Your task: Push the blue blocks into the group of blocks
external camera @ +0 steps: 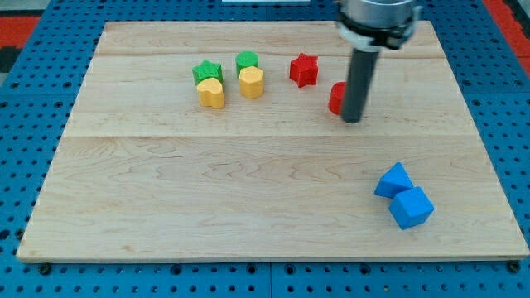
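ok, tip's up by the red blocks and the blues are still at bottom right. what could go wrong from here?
1. My tip stands right beside the partly hidden red block; moving off carelessly could knock it or the red star.
2. The blue triangular block and blue cube touch but sit askew; one push may split them.
3. They lie near the board's bottom-right edge, so approaching from behind them leaves little room.

The bench [248, 199] is pale wood, smooth and matt, with fine grain running across its joined planks. It lies on a blue perforated board [25, 99] that looks like plastic or painted metal. The blue cube [411, 207] and blue triangular block [393, 180] have a smooth, slightly satin finish. The rod [359, 83] above my tip [352, 121] is dark and matt.
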